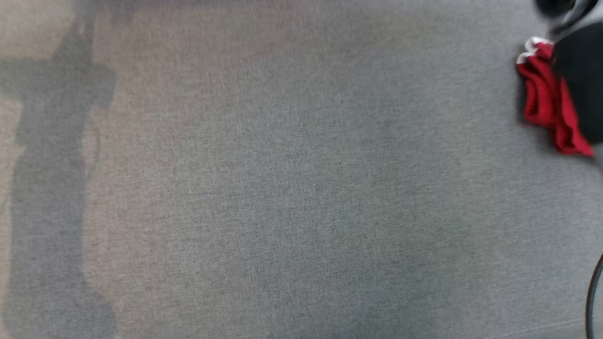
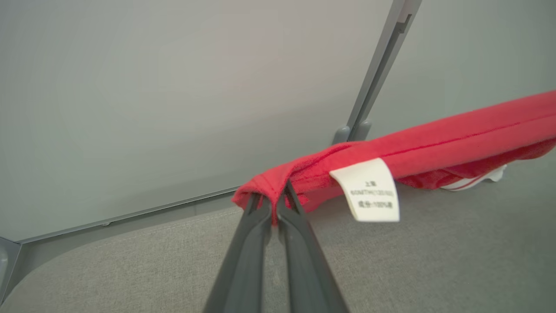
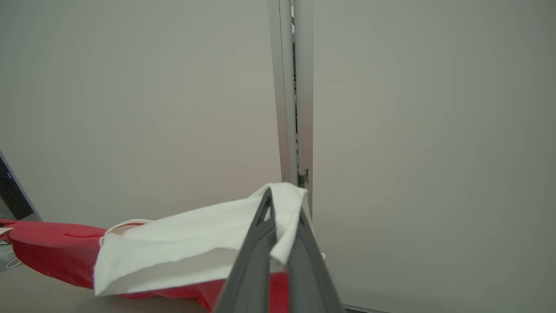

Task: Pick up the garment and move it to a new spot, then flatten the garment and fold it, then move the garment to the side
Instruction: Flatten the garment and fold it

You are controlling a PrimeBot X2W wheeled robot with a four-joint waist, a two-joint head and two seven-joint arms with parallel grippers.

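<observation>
Between my two pairs of jaws the red garment (image 2: 434, 139) lay stretched in the air over the grey cloth surface (image 2: 434, 261), its long axis running rightward from my left jaws, pinching a red hem, to my right jaws, pinching its white edge.

Head view fairly sharp but for the blurred gripper at the upper right, light soft and flat, with a broad dark shadow (image 1: 52, 188) down the left of the grey worktop (image 1: 301, 188). Wrist views evenly lit, dull and greyish. Left fingers (image 2: 247, 261) out of focus near the bottom edge, print on the white label (image 2: 369, 191) too blurry to read.
</observation>
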